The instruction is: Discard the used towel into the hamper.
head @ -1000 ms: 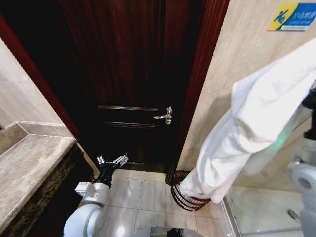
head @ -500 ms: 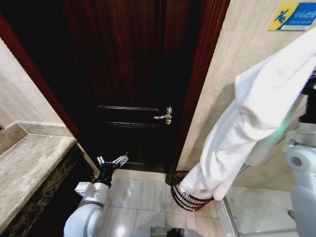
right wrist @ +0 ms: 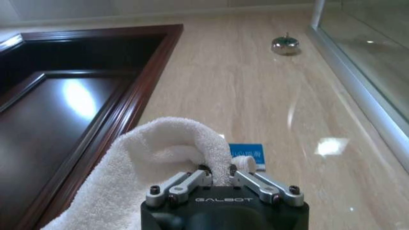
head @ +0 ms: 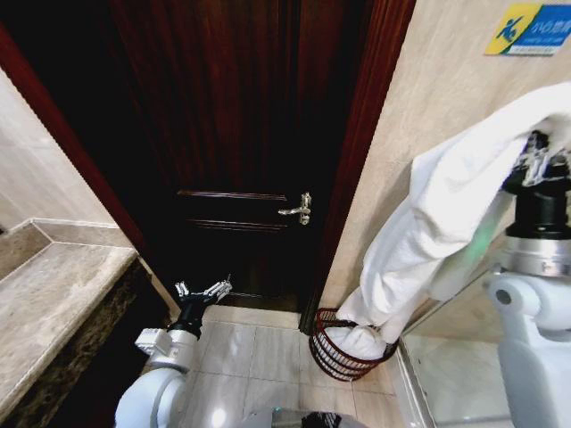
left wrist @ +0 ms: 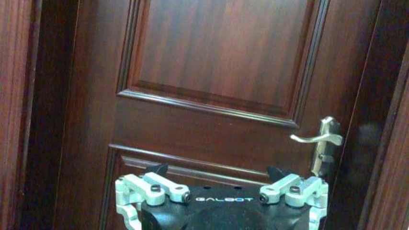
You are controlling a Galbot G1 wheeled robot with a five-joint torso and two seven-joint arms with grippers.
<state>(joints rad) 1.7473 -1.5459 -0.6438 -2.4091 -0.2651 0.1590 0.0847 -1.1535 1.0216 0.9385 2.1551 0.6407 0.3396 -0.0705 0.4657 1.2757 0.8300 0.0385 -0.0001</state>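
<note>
A white towel (head: 442, 214) hangs in a long fold from my right gripper (head: 546, 153), which is raised at the right and shut on the towel's upper end. The towel's lower end rests inside the hamper (head: 332, 357), a small dark reddish-brown wire basket on the floor beside the door frame. In the right wrist view the towel (right wrist: 150, 158) bulges over the closed right gripper (right wrist: 217, 168). My left gripper (head: 203, 292) stays low in front of the door, open and holding nothing. The left wrist view shows the left gripper (left wrist: 217, 171) with its fingers spread wide.
A dark wooden door (head: 232, 134) with a metal lever handle (head: 296, 209) stands shut ahead. A marble counter (head: 53, 294) runs along the left. A glass shower screen (head: 451, 316) borders the hamper on the right. Tiled floor (head: 259, 352) lies between counter and hamper.
My right arm has come down and into view with the towel. The towel's lower end has sunk from the hamper's rim into the hamper. The left arm has not moved.
</note>
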